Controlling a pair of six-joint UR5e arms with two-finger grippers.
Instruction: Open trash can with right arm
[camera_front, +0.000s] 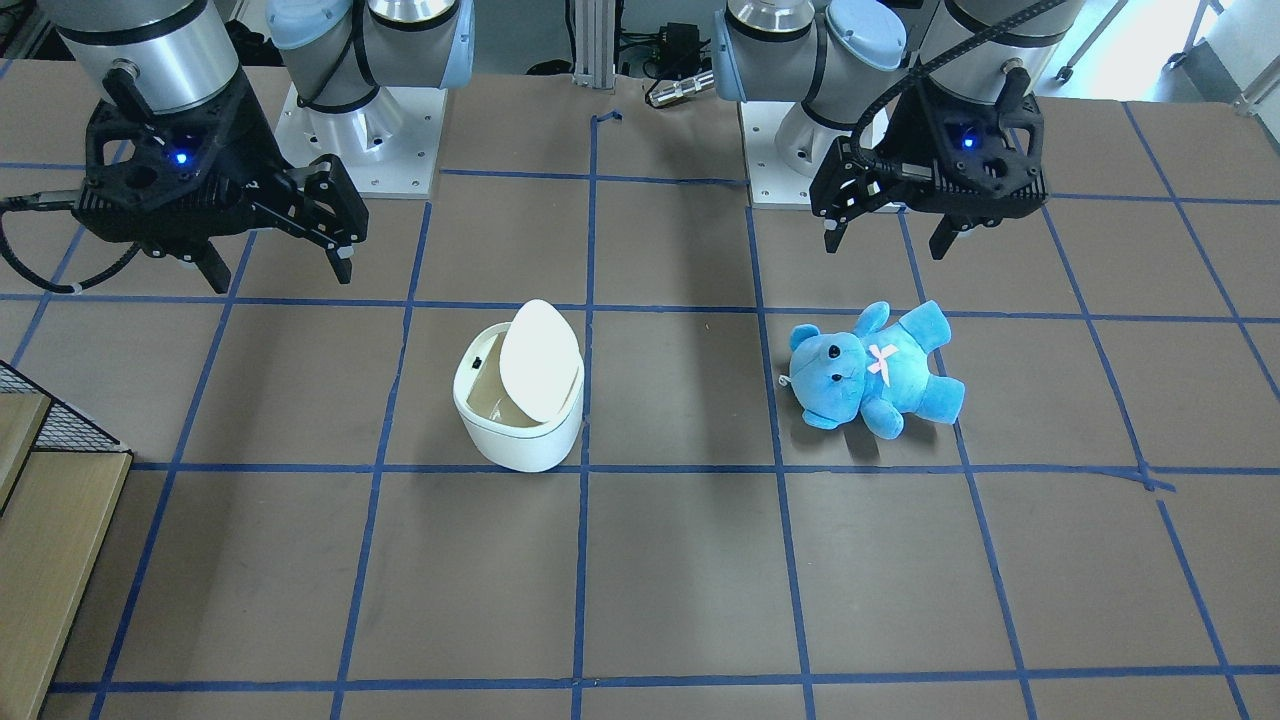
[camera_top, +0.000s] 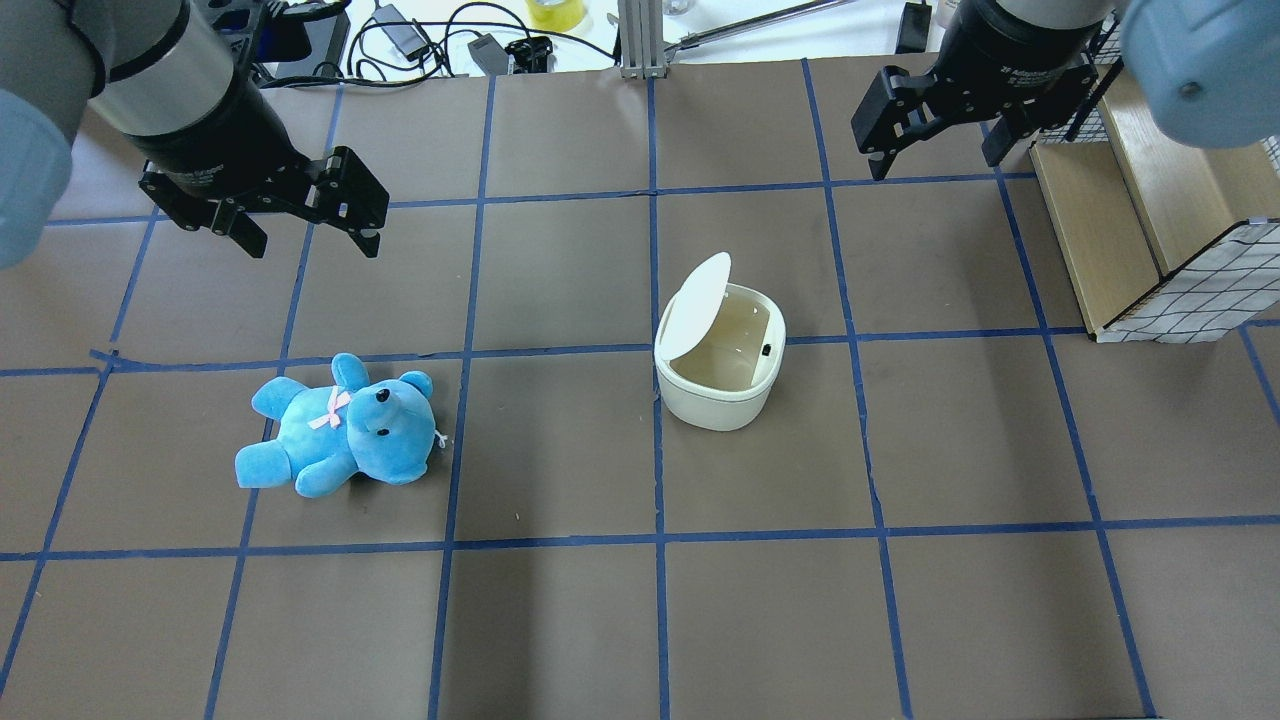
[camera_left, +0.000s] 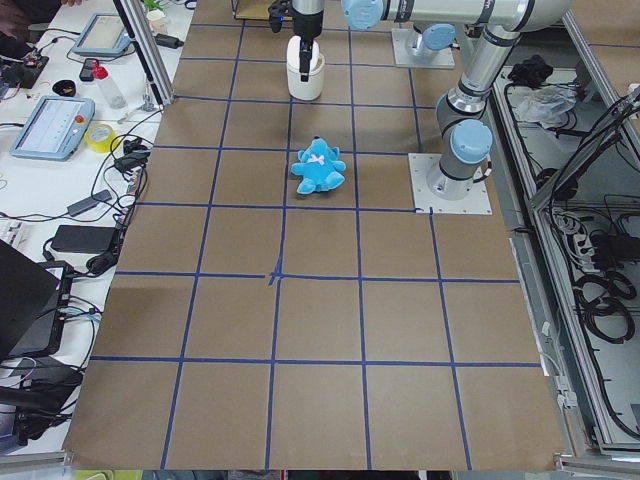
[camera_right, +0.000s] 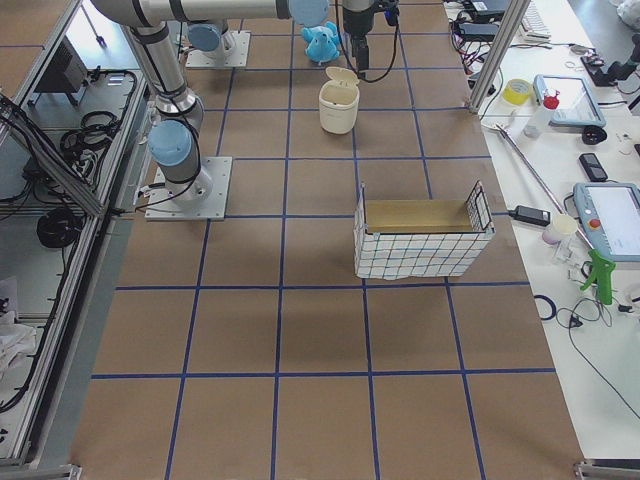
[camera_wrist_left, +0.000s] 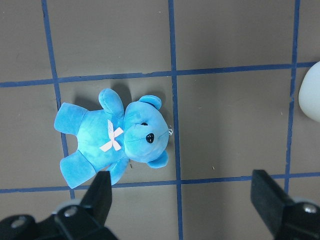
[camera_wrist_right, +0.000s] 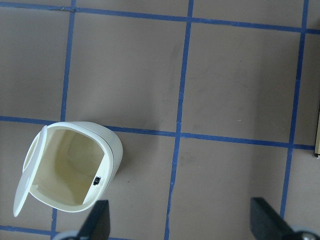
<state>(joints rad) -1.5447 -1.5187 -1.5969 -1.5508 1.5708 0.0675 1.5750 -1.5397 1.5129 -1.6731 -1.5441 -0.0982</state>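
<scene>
The white trash can (camera_top: 715, 405) stands open near the table's middle, its lid (camera_top: 695, 305) tilted up on the hinge side and its inside bare. It also shows in the front view (camera_front: 515, 440) and in the right wrist view (camera_wrist_right: 114, 146). My right gripper (camera_top: 935, 158) is open and empty, raised above the table behind and to the right of the can, apart from it; it also shows in the front view (camera_front: 280, 270). My left gripper (camera_top: 310, 240) is open and empty, hovering behind the blue teddy bear (camera_top: 335, 430).
A wooden box with a wire-grid wall (camera_top: 1150, 220) stands at the table's right edge, close to my right arm. Blue tape lines grid the brown table (camera_top: 560, 620). Cables and small items lie beyond the far edge.
</scene>
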